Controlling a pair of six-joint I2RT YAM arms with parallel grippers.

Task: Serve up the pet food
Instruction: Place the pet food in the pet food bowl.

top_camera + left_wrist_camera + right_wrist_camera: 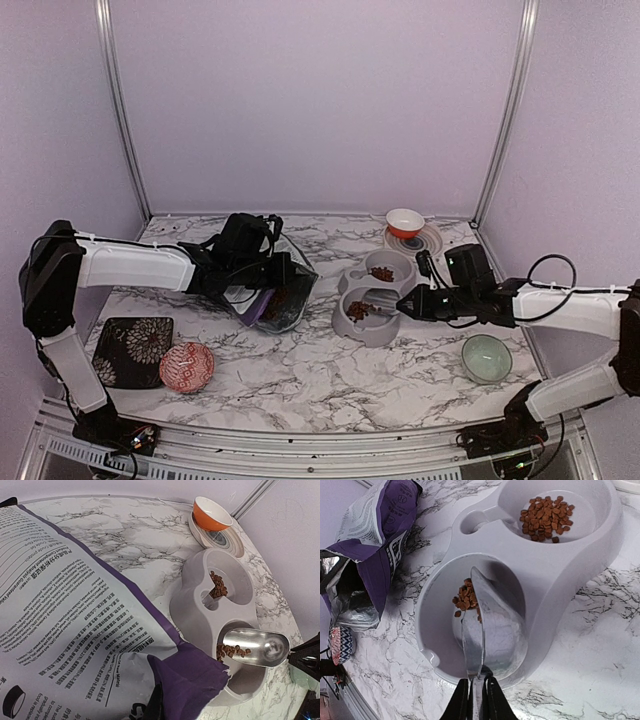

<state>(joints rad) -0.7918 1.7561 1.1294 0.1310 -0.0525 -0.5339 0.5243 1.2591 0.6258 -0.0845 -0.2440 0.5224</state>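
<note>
**Scoop over the near bowl, pet food at its lip**

We are clamping the right gripper (pixel 477 692) on the handle of the metal scoop (pixel 495 625), with the jaws pinched tight around it. The relation that matters is this: the pet food (pixel 465 597) is lying straight ahead of that claw. It is a small cluster at the scoop's front lip and on the floor of the near bowl (pixel 435 630) of the feeder (pixel 570 580), just beneath.

The scoop's long axis is running from the fingertips out over the bowl, toward the purple bag (pixel 283 297). The scoop is sitting rolled onto its side. We are judging that emptying it calls for a little more roll rather than any further reach.

A second heap is already resting in the far bowl (pixel 520 495).

The right arm is lying stretched low over the table (pixel 300 370) from the right. Its forearm is nearly level and its wrist is just beside the feeder's rim.

We are holding the left gripper (pixel 262 262) closed on the bag, to the left of the feeder, with that arm bent and raised.
</note>
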